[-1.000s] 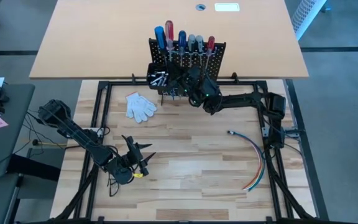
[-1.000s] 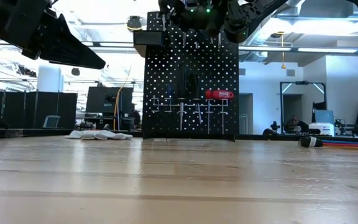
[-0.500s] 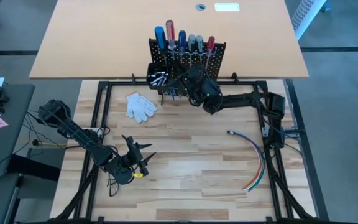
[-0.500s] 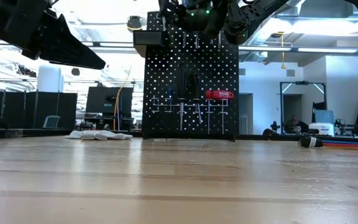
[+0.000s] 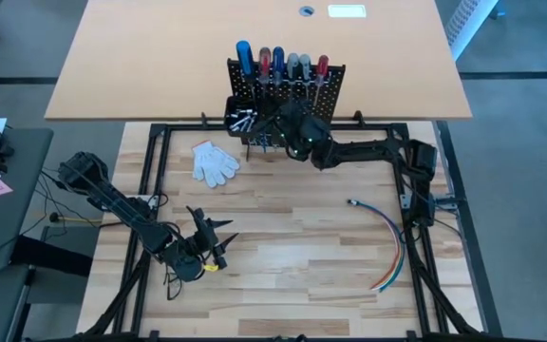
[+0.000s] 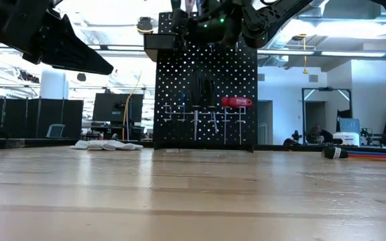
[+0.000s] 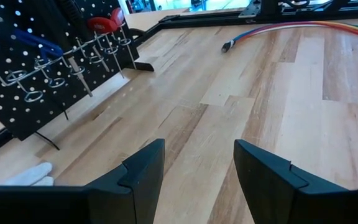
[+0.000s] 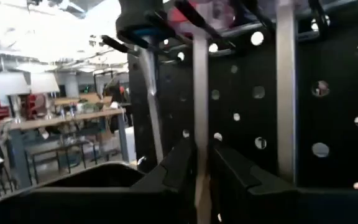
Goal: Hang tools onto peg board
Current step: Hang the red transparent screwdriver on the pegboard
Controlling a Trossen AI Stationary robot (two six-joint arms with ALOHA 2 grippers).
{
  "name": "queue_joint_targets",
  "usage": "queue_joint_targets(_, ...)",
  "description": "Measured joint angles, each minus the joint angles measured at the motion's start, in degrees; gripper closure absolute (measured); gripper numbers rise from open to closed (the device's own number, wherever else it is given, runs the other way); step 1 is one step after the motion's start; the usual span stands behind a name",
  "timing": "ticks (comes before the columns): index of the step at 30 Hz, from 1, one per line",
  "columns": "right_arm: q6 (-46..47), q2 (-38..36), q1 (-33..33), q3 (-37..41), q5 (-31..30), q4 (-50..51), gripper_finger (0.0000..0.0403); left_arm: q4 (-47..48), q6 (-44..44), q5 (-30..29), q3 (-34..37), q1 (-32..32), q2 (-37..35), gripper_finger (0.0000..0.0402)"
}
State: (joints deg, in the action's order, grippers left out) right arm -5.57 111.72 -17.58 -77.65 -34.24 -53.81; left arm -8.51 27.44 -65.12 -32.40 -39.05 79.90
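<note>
The peg board [image 5: 288, 90] stands upright at the table's far edge. A row of screwdrivers hangs in its top holders, handles up. The red-handled one [image 5: 265, 59] hangs among them, its handle level with the rest. My right gripper [image 8: 202, 168] is high against the board's front [image 6: 210, 17]. It is narrowly open, with one finger on either side of that screwdriver's steel shaft [image 8: 201, 106]. Over the left-middle part of the table, my left gripper [image 7: 197, 168] hovers open with nothing between its fingers.
A black bin with silver bits [image 5: 242, 119] hangs at the board's left end. A red-handled tool [image 6: 236, 102] hangs lower on the board. A white glove [image 5: 215, 161] lies in front of the board to the left. Coloured cables [image 5: 387, 242] lie at the right.
The red screwdriver's handle has sunk from above the row to level with the other handles. In the low view it has come into sight at the top. My right gripper has stayed at the board, tipping slightly.
</note>
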Motion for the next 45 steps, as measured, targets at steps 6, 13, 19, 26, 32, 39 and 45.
queue_joint_targets(6,-0.95,-0.39,0.60,-0.07,1.40,4.32,0.0270,0.00,0.00,-0.04,0.00,0.00,-0.02,0.0212)
queue_joint_targets(13,-9.42,-3.67,5.20,-0.01,0.95,10.73,0.0192,0.01,0.00,-0.02,-0.02,0.00,-0.02,0.0212)
queue_joint_targets(19,-21.36,-6.21,11.37,0.13,0.54,14.20,0.0177,0.04,-0.11,0.00,-0.02,0.00,-0.02,0.0212)
queue_joint_targets(26,-28.32,-7.54,12.45,0.13,-3.57,17.61,0.0185,0.00,-0.09,0.26,-0.02,-0.04,-0.02,0.0212)
queue_joint_targets(32,-22.36,-7.52,9.90,0.12,-3.70,24.67,0.0192,0.00,-0.07,0.31,-0.04,-0.04,-0.02,0.0212)
queue_joint_targets(39,-19.71,-7.58,8.24,0.00,-3.41,26.21,0.0193,0.00,-0.02,0.31,-0.04,-0.04,-0.02,0.0212)
queue_joint_targets(45,-24.52,-7.58,10.11,-0.02,-4.55,26.41,0.0193,0.00,-0.02,0.31,-0.04,-0.04,-0.02,0.0212)
